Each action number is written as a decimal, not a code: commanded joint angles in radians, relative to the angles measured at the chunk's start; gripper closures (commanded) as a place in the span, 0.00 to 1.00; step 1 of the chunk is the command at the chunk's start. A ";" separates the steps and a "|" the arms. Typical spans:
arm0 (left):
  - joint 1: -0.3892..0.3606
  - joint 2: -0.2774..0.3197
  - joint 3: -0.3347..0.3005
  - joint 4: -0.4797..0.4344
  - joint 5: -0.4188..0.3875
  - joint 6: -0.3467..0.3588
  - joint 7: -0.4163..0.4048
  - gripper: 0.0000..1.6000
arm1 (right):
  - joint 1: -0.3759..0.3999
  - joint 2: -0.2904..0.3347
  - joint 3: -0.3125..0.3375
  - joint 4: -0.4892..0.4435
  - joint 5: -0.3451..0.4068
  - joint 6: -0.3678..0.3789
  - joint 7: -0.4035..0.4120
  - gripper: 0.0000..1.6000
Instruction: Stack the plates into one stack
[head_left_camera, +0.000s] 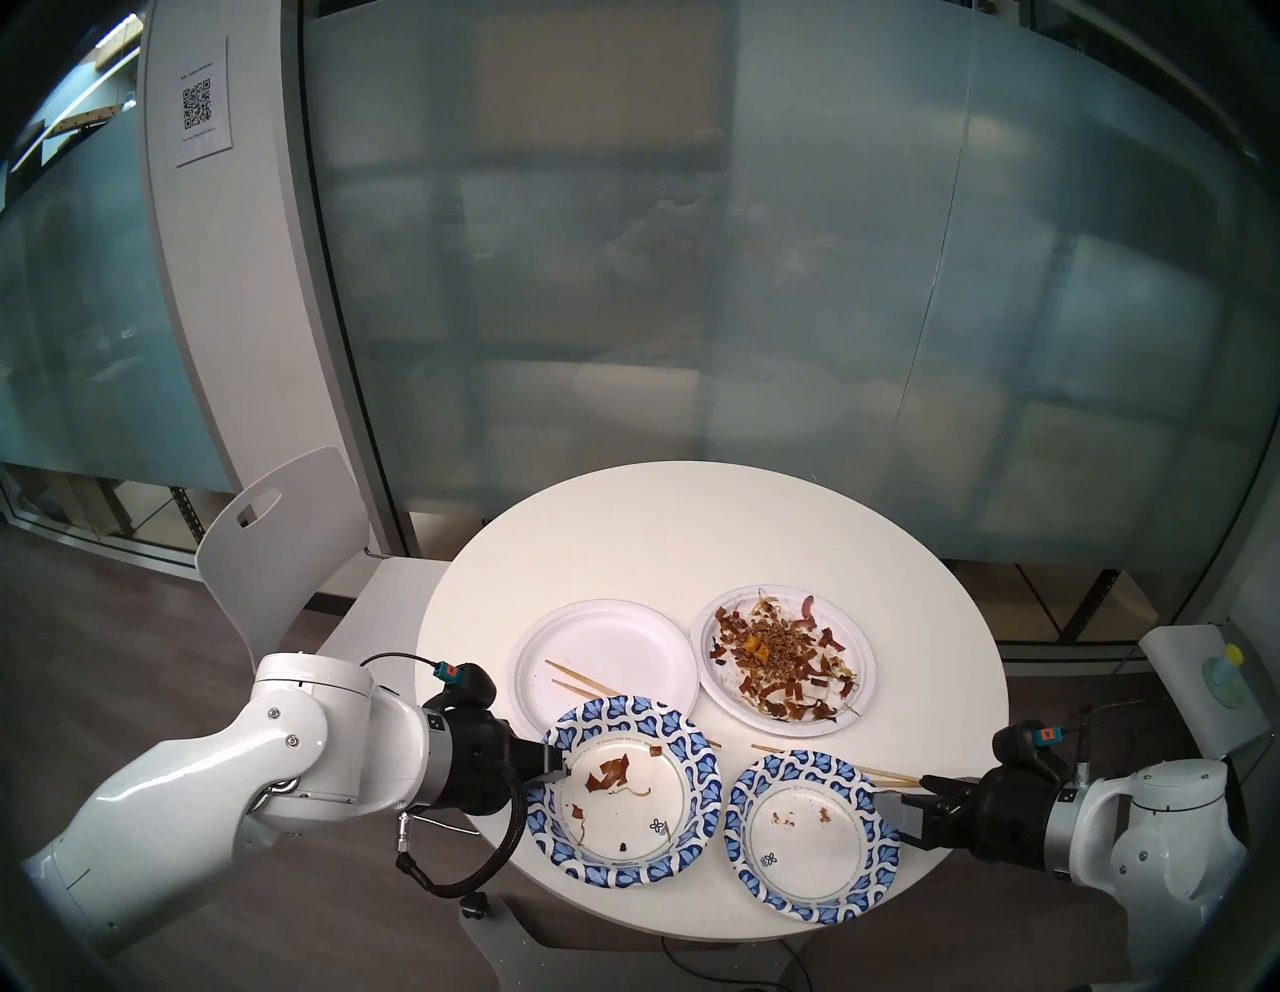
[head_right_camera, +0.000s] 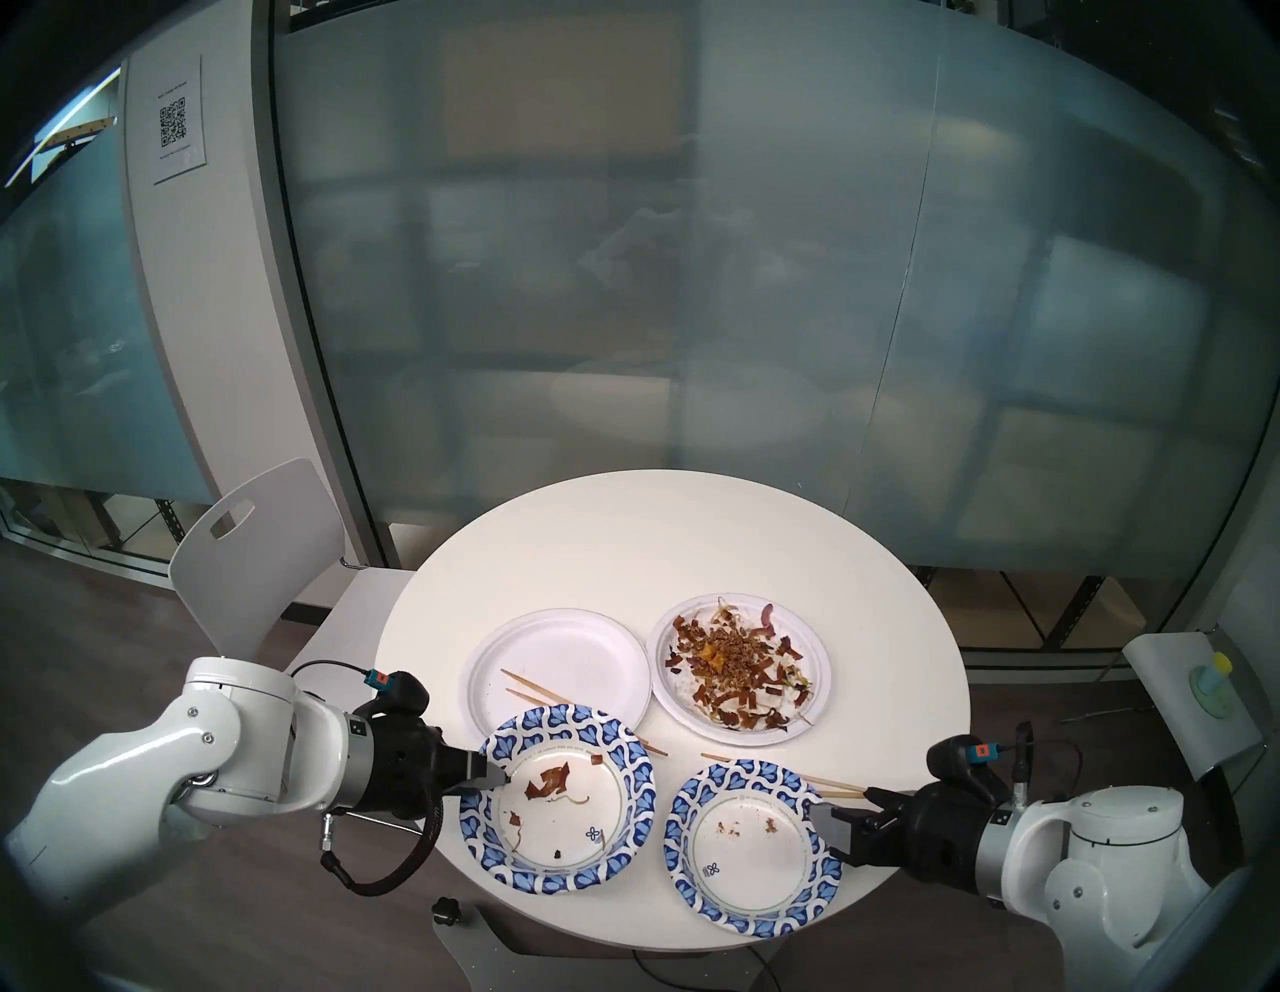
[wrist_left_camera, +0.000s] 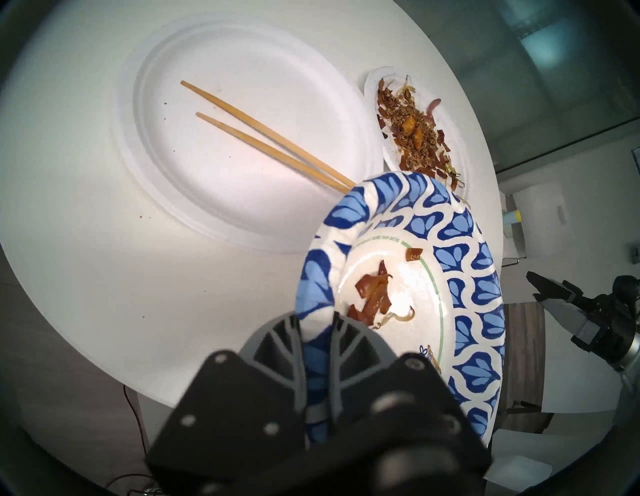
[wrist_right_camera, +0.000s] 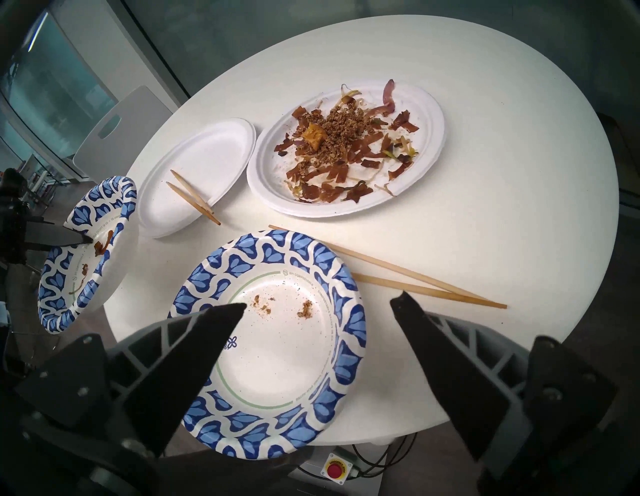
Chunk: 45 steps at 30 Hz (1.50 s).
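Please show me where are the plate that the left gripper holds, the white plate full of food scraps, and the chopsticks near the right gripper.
held blue-rimmed plate (head_left_camera: 623, 796): head left view, its centre.
white plate with scraps (head_left_camera: 734, 686): head left view, bare inner part.
chopsticks (wrist_right_camera: 415, 277): right wrist view, mid-shaft.

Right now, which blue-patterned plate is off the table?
The blue-rimmed plate with brown scraps, pinched at its rim by the left gripper and tilted up; the other blue-rimmed plate lies flat.

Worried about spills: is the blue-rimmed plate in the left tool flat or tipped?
Tipped: the blue-rimmed plate hangs clear above the table, scraps inside.
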 joint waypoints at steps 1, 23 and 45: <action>-0.088 -0.077 0.074 -0.048 -0.004 0.011 0.036 1.00 | -0.034 -0.028 0.022 -0.026 0.001 -0.014 0.005 0.00; -0.333 -0.327 0.418 0.041 0.049 -0.024 0.219 1.00 | -0.166 -0.116 0.116 -0.038 -0.002 -0.064 0.048 0.00; -0.469 -0.522 0.567 0.210 0.082 -0.058 0.350 1.00 | -0.218 -0.163 0.162 -0.038 -0.003 -0.109 0.090 0.00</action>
